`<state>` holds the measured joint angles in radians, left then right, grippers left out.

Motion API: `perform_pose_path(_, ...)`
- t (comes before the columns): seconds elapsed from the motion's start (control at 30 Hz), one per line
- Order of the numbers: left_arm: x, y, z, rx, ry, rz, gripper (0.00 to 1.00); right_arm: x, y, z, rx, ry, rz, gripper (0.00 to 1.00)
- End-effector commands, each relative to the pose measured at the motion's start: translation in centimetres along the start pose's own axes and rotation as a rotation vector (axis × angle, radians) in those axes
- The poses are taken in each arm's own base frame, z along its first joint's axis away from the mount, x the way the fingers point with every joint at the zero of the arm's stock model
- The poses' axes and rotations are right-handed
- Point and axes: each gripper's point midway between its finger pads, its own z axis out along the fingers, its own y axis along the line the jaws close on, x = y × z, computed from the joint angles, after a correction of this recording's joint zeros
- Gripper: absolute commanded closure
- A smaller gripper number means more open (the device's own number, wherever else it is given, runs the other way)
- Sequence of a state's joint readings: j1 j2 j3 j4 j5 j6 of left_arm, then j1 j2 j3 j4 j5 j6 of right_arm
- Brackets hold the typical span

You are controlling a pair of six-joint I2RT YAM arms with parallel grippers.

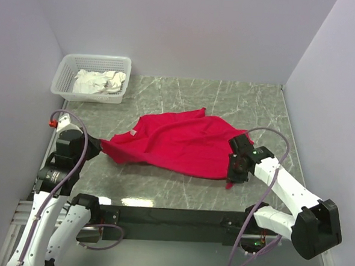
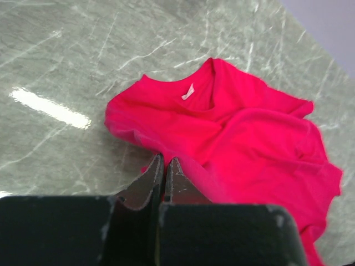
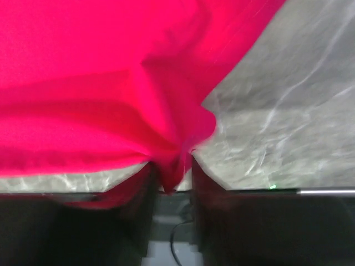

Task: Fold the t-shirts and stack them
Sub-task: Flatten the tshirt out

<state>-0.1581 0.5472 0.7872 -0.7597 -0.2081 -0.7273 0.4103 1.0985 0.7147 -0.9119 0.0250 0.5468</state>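
One bright red t-shirt (image 1: 177,142) lies crumpled on the grey marble table, stretched between both grippers. My left gripper (image 1: 97,145) is at its left corner. In the left wrist view the jaws (image 2: 165,160) are shut, with the edge of the shirt (image 2: 244,138) at their tips; the neck with its white label faces up. My right gripper (image 1: 234,169) is at the shirt's right edge. In the right wrist view (image 3: 173,169) a bunched fold of the shirt (image 3: 100,83) lies loose between the opening fingers and a bit hangs below.
A white lattice basket (image 1: 66,72) holding crumpled white cloth (image 1: 99,81) stands at the far left corner. Walls close in the table on the left, back and right. The table's dark front edge (image 1: 172,216) runs just below the right gripper.
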Motion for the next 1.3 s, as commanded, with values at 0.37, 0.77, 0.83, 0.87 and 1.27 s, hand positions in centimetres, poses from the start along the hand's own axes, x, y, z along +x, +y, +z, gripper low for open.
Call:
perform_pose_path(0.37,-1.3,0.2,-0.3,0.021,-0.112,-0.086,0.99,-3.4,3.1,-1.0,-0.269,-0.076,0.146,0.48)
perform_pose_path(0.77,-3.0,-0.5,-1.3,0.032,-0.151,-0.068,1.00,5.5,3.9,-5.8,-0.419,0.113,-0.058,0.41)
perform_pose_path(0.83,-3.4,-0.5,-1.6,0.031,-0.161,-0.066,0.99,5.3,3.5,-6.0,-0.400,0.097,-0.072,0.39)
perform_pose_path(0.87,-3.5,-0.6,-1.7,0.033,-0.164,-0.065,0.99,4.4,3.2,-5.9,-0.358,0.064,-0.042,0.40)
perform_pose_path(1.27,-1.6,-1.1,0.2,0.057,-0.094,-0.077,0.99,-8.2,1.4,2.7,-0.055,-0.229,0.189,0.49)
